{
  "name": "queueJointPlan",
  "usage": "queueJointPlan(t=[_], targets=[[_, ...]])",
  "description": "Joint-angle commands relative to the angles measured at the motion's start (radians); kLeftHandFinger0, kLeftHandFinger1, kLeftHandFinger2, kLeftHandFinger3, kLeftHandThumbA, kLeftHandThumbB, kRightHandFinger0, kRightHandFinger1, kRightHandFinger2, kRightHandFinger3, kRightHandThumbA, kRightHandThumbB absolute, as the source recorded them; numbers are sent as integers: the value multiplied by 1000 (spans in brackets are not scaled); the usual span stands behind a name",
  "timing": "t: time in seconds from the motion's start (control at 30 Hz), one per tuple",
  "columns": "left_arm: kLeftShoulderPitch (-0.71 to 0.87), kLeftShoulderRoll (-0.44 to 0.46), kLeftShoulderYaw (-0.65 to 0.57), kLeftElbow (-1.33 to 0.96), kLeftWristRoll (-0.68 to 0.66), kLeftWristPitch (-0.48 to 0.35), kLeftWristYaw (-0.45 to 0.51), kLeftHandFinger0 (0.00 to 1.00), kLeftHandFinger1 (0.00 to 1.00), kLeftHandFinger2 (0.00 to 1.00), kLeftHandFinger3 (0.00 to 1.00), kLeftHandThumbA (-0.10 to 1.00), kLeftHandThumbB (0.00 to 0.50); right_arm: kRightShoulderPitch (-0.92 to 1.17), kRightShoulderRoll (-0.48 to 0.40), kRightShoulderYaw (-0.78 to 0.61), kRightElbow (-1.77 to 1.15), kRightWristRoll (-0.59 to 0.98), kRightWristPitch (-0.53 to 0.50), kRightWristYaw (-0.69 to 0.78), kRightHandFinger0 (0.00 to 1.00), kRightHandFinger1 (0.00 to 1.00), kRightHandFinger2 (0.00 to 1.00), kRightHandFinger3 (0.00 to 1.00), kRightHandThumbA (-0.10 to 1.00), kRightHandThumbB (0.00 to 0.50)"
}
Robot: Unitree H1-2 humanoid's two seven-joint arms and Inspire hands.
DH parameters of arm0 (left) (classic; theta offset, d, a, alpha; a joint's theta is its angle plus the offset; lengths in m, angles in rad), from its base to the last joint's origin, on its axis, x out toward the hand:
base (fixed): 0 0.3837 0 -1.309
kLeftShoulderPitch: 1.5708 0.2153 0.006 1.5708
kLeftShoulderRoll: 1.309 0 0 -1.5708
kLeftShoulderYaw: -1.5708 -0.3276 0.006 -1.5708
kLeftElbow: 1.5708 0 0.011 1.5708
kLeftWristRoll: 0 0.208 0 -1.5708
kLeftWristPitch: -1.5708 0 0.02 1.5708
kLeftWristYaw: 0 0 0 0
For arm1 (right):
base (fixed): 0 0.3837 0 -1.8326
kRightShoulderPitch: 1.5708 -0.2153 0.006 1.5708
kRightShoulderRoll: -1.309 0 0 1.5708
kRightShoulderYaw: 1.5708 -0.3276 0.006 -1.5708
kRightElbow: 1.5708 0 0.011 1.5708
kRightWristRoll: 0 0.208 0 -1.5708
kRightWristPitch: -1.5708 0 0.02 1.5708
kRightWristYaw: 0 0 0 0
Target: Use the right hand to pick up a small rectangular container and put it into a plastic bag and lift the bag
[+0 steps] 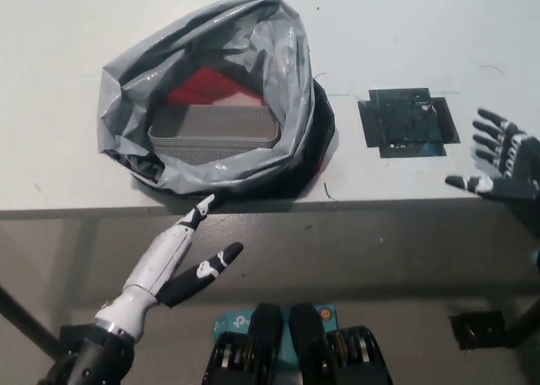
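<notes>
A grey plastic bag (pixel 211 89) sits open on the white table (pixel 67 30), its rim rolled down. Inside it lies a small grey rectangular container (pixel 215 125) on something red (pixel 207 85). My black right hand (pixel 499 159) hovers open at the table's right front edge, well right of the bag, holding nothing. My white left hand (pixel 181 254) reaches up from below the front edge, open, its fingertips (pixel 206 203) close to the bag's front side.
A dark square patch (pixel 407 122) is stuck on the table between the bag and my right hand. The table's front edge (pixel 380 204) runs across the middle. Below it is floor with black table feet (pixel 483 329).
</notes>
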Motion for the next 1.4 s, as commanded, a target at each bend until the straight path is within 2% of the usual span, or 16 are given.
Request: queueJointPlan(t=[0.0,0.03,0.07,0.13,0.17,0.23,0.3,0.47,0.53,0.57,0.63,0.7,0.8,0.87,1.17,1.37], targets=[[-144,58,117,-48,-137,45,2,1000,1000,1000,1000,907,163,79,19,-100,-1022,415,-234,-100,1000,1000,1000,1000,1000,467],[-141,58,117,-49,-137,45,2,1000,1000,1000,1000,909,157,87,22,-95,-1018,410,-236,-93,1000,1000,1000,1000,1000,363],[-133,56,117,-50,-140,45,1,1000,1000,1000,1000,910,159,114,69,-56,-972,330,-277,-64,1000,1000,1000,1000,1000,428],[-116,51,115,-53,-143,47,-1,1000,1000,1000,1000,910,162,147,125,3,-899,189,-351,-30,1000,1000,1000,1000,1000,440],[-108,50,115,-53,-144,47,-1,1000,1000,1000,1000,911,169,162,134,23,-893,148,-339,-31,1000,1000,1000,1000,1000,468],[-82,48,115,-50,-149,34,-1,1000,1000,1000,1000,906,163,204,182,87,-848,24,-360,-37,1000,1000,1000,1000,1000,460],[-52,50,116,-52,-155,20,-2,1000,1000,1000,1000,895,167,248,220,119,-780,-38,-452,-36,1000,1000,1000,1000,1000,406],[23,56,116,-65,-150,0,-5,1000,1000,1000,1000,897,175,330,257,151,-679,-125,-582,-45,1000,1000,1000,1000,1000,393],[55,58,116,-69,-150,-3,-8,1000,1000,1000,1000,885,179,355,277,162,-610,-186,-663,-70,1000,1000,1000,1000,1000,358],[78,58,115,-71,-158,-3,-13,1000,1000,1000,1000,867,188,378,287,167,-533,-240,-722,-100,1000,1000,1000,1000,1000,377],[106,57,111,-71,-163,-5,-17,1000,1000,1000,1000,865,190,408,291,171,-476,-277,-755,-121,1000,1000,1000,1000,1000,388],[131,53,105,-70,-160,-12,-16,1000,1000,1000,1000,864,189,432,289,171,-423,-294,-785,-133,1000,1000,1000,1000,1000,405],[174,51,102,-70,-163,-30,-10,1000,1000,1000,1000,832,168,454,273,173,-334,-331,-838,-154,1000,1000,1000,1000,1000,360],[206,50,98,-78,-158,-32,-10,1000,1000,1000,1000,836,175,479,267,173,-312,-334,-855,-155,1000,1000,1000,1000,1000,332],[270,44,82,-82,-142,-32,-8,1000,1000,1000,1000,852,181,520,255,178,-210,-323,-875,-188,1000,1000,1000,1000,1000,357],[306,43,82,-79,-168,-53,-13,1000,1000,1000,1000,796,161,543,249,192,-183,-319,-875,-211,1000,1000,1000,1000,1000,323]])
